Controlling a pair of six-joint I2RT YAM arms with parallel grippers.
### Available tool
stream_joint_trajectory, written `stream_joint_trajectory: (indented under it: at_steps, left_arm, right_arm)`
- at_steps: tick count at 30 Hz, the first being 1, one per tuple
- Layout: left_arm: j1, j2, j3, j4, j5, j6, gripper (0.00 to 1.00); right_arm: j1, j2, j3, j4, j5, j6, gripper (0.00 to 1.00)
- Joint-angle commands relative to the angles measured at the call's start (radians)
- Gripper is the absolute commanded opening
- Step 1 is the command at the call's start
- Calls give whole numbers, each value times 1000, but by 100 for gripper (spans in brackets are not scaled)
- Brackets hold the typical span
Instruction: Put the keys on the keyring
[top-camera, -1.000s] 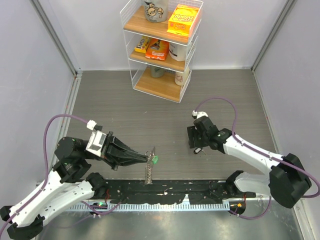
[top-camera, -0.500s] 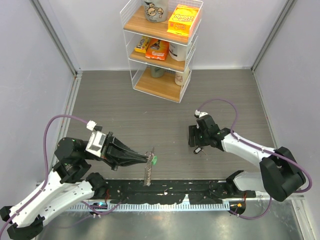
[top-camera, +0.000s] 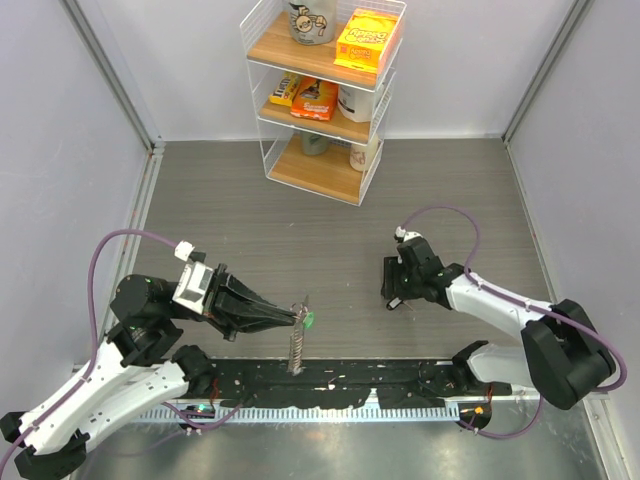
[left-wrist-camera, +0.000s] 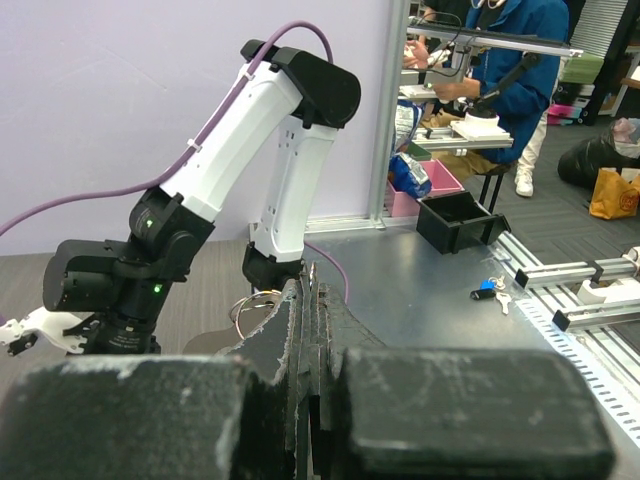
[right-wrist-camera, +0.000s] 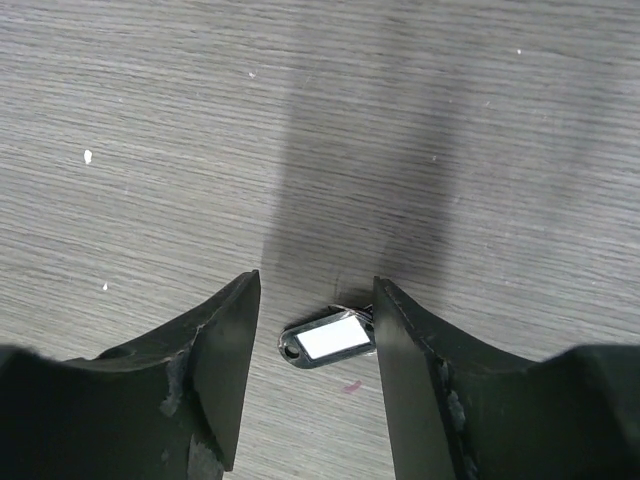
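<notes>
Grey wood-grain bench (top-camera: 300, 220) fills your workspace, with a white wire shelf (top-camera: 262, 120) of snack boxes at the back; their print is too small to read. Your left end effector (top-camera: 296, 318) is clenched on the keyring (top-camera: 299, 345), holding it up near the bench's front edge with the chain hanging down. Your right end effector (right-wrist-camera: 317, 282) stands released, its fingers straddling one key (right-wrist-camera: 325, 340) that lies flat on the bench. You look to be at the pickup: lower, close on the key, then carry it to the ring.
</notes>
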Motion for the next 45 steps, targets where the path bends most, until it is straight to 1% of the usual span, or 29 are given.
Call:
stream_joint_trajectory:
  at_steps: [1, 8, 15, 19, 20, 22, 32, 40, 45]
  left_arm:
    - [0, 3, 3, 55, -18, -13, 0]
    - [0, 4, 0, 66, -22, -20, 0]
    - [0, 6, -7, 83, -26, -33, 0]
    - [0, 5, -13, 93, -24, -42, 0]
    - [0, 4, -12, 95, -26, -42, 0]
    - [0, 0, -17, 95, -29, -42, 0]
    - [0, -8, -17, 95, -33, -49, 0]
    - [0, 0, -15, 106, -33, -54, 0]
    - [0, 3, -17, 107, -35, -56, 0]
  right_arm:
    - [-5, -52, -12, 28, 0, 27, 53]
    - [-5, -101, -26, 14, 14, 41, 50]
    - [-5, -132, -38, -1, 26, 47, 44]
    - [-5, -132, -44, -6, 24, 47, 43]
    - [-5, -130, -46, -6, 31, 49, 44]
    - [-3, -132, -52, -4, 40, 53, 49]
    - [-8, -179, -53, -3, 75, 56, 54]
    - [-28, -149, -69, 22, 60, 50, 55]
    - [-37, -130, -75, 40, 43, 43, 51]
